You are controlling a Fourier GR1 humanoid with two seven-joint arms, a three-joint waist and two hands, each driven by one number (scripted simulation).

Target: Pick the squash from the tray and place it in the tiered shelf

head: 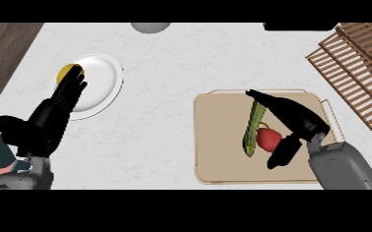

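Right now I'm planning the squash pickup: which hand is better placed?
Right hand: it hovers over the tray, fingers beside the green squash. The left hand lies across the counter, over the plate.

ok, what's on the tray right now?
On the tray: a long green squash and a red pepper beside it. The right hand hangs over both, covering part of each and some of the tray.

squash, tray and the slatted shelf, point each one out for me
squash (254, 128), head view, middle of its long green body.
tray (218, 142), head view, bare tan floor left of the squash.
tiered shelf (345, 66), head view, wooden slats at the right edge.
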